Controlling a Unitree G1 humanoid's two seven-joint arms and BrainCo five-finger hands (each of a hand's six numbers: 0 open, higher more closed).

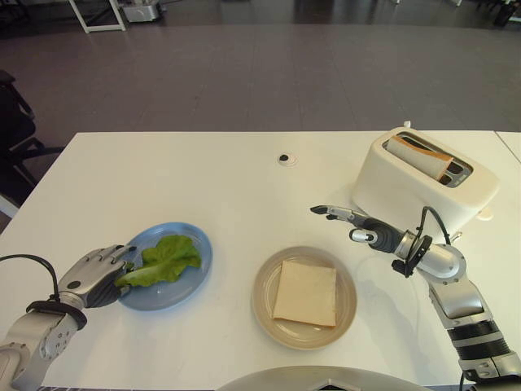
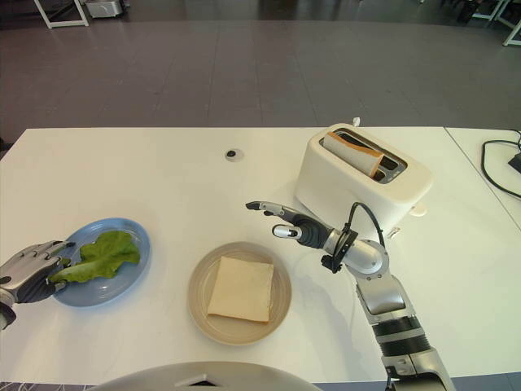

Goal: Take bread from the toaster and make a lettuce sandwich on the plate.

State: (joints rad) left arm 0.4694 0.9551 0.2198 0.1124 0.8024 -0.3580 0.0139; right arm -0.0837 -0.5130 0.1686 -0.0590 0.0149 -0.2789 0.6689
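Lettuce (image 1: 167, 259), a single crinkled green leaf, is lying on the blue plate (image 1: 175, 292). Its stem end is reaching into the left hand (image 1: 94, 277), whose fingers are wide open. The leaf is looking very light, limp and easily torn, and it would probably droop if lifted. The firmer stem rib at the fingers is judged the best place to hold it, with gentle pressure only. The plate beneath is shallow, smooth and glossy, and is sitting just right of that hand.

Well to the right of the left hand, a square slice of bread (image 1: 305, 292) is resting flat on a round beige plate (image 1: 264, 300). The slice is pale, matt and probably soft and compressible, so it is best taken by opposite edges.

The right hand (image 1: 366, 230) is hovering just beyond this plate's right rim, with its fingers stretched out and holding nothing. Just behind it, a cream toaster (image 1: 407, 194) with a smooth rounded shell is holding a second slice (image 1: 419, 155), brown-crusted and leaning in the slot.

Everything is sitting on a smooth white table (image 1: 163, 179). A small round disc (image 1: 284, 159) is lying far ahead of both hands.
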